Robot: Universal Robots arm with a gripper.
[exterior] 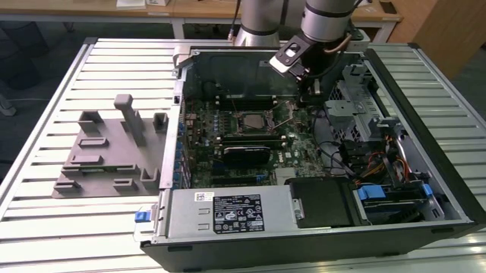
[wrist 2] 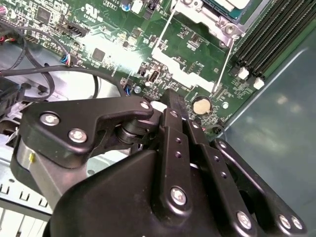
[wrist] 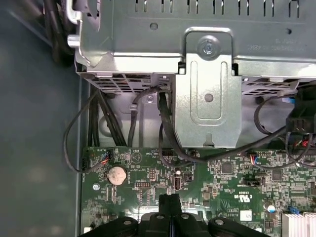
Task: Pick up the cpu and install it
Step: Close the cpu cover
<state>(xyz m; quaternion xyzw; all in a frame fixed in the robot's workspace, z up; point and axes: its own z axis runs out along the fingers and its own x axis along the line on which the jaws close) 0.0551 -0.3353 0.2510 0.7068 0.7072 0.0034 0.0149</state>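
An open computer case lies on a slatted metal table. A silver-topped square, apparently the cpu, sits in the motherboard's socket; its edge also shows in the second wrist view. Thin wire socket levers stand beside it. My gripper hangs inside the case, to the exterior view's right of the socket and apart from it. Both wrist views show its black fingertips pressed together with nothing between them, low over the green board near a coin battery.
Grey plastic holder blocks stand on the table at the exterior view's left. A metal drive cage and black cables crowd the space near the gripper. Memory slots and the power supply lie around the board.
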